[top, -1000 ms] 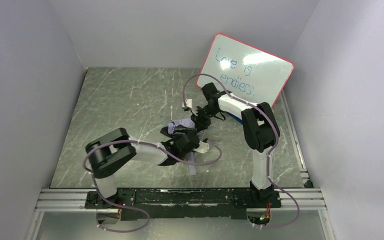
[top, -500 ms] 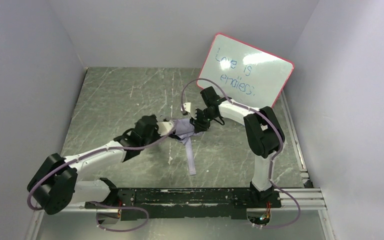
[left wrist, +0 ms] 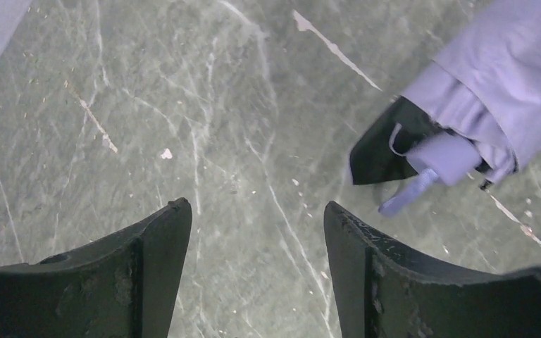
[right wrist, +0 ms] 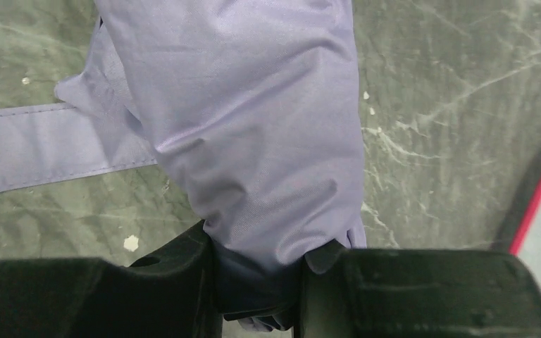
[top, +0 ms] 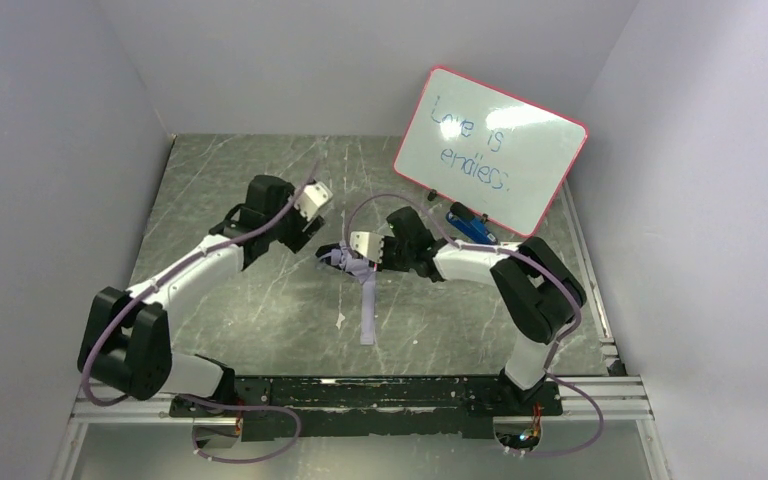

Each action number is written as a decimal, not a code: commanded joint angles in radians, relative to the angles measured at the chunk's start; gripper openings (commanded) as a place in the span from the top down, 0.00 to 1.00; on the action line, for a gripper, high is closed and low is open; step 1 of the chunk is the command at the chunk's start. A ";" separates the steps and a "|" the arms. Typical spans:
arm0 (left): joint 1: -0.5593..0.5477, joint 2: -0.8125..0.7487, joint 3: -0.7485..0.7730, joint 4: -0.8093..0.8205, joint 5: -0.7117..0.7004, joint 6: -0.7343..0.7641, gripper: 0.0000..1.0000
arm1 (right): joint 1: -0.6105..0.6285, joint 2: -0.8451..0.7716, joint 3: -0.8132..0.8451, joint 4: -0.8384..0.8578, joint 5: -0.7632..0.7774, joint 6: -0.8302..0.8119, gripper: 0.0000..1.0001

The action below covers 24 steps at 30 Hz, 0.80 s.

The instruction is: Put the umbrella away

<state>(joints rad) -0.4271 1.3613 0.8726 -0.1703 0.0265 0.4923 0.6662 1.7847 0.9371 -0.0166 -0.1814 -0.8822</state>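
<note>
I count one umbrella (top: 355, 262), one whiteboard (top: 490, 140), one blue stapler (top: 470, 227), one table (top: 240, 180), and two arms: left arm (top: 190, 275), right arm (top: 480, 260).

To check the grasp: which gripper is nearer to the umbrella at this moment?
The right. The right gripper is shut on the umbrella, pinching its purple fabric. The left gripper stands open, apart from it, over the table.

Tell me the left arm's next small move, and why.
Probably ease the left gripper toward the free end of the umbrella. Its jaws stand open over the table, apart from the fabric, while the right gripper is shut on the other end of the bundle. The strap lies loose, so a second grip seems needed before wrapping.
</note>
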 commanded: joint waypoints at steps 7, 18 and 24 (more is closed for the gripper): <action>0.116 0.200 0.224 -0.183 0.393 -0.003 0.22 | 0.096 0.056 -0.234 0.140 0.305 0.031 0.99; 0.075 0.427 0.514 -0.428 0.629 0.190 0.03 | 0.182 0.062 -0.297 0.237 0.381 0.045 1.00; 0.002 0.512 0.590 -0.516 0.646 0.297 0.03 | 0.186 0.070 -0.297 0.236 0.397 0.040 1.00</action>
<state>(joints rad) -0.3744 1.8240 1.3991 -0.5789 0.5880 0.6773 0.8467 1.7756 0.6991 0.4427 0.2169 -0.8745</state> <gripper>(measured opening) 0.968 0.292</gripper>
